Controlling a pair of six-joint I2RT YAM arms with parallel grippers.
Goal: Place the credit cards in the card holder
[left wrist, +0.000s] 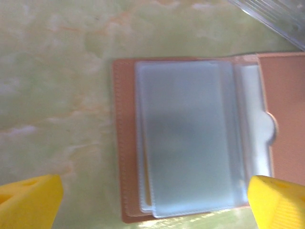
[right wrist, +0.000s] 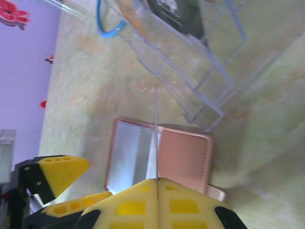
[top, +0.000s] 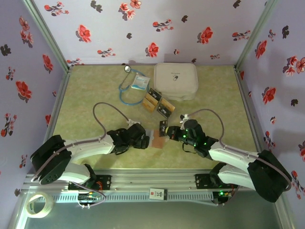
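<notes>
A large white rounded case [top: 176, 80] is set at the far side of the green marbled table [top: 90, 95]. A blue stethoscope [top: 127, 93] is laid to its left, a white-blue packet [top: 140, 82] lying within its loop of tubing. A clear compartmented tray [right wrist: 200, 62] is seen nearby. A tape roll [top: 39, 205] lies below the near rail, at the left.

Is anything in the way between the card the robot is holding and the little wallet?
No, nothing visible is. The right tool pinches a credit card edge-on, close to the open card holder, whose clear pockets lie uncovered.
</notes>
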